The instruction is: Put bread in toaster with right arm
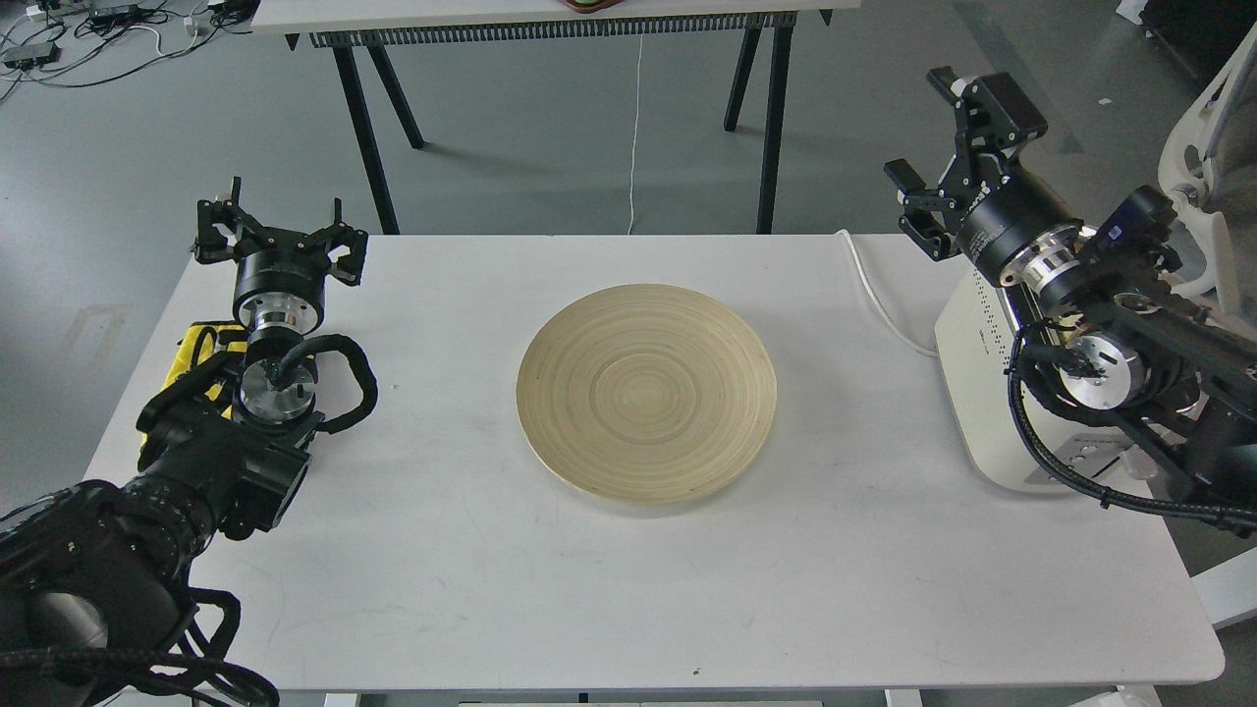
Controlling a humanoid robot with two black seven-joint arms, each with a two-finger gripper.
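The cream-white toaster (972,393) stands at the table's right edge, and my right arm covers its top and most of its body. The bread is hidden behind that arm. My right gripper (938,137) is raised above and behind the toaster's far left corner, pointing up and to the left, open and empty. My left gripper (275,224) is open and empty at the table's far left edge, away from the toaster.
An empty round wooden plate (646,393) lies mid-table. The toaster's white cord (879,299) runs over the table's back edge. A black-legged table (550,20) stands behind. A white chair (1213,128) is at the far right.
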